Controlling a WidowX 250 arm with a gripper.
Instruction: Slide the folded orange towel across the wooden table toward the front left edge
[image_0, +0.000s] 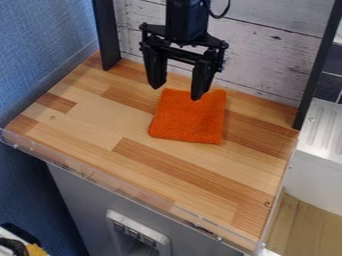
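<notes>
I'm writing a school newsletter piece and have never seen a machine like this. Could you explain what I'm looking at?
Happily. There is one picture, from a fixed camera looking down at a slant. The machine is a black robot arm coming in from the top edge. At its end hangs the tool, two black fingers that work like a pinching hand. They are apart, with nothing gripped between them.

Below is a wooden tabletop, and on it lies an orange cloth, roughly square and flat. The tool is over the cloth's far edge; from this angle I can't say whether a fingertip touches it. Behind stand whitish wooden boards.
</notes>
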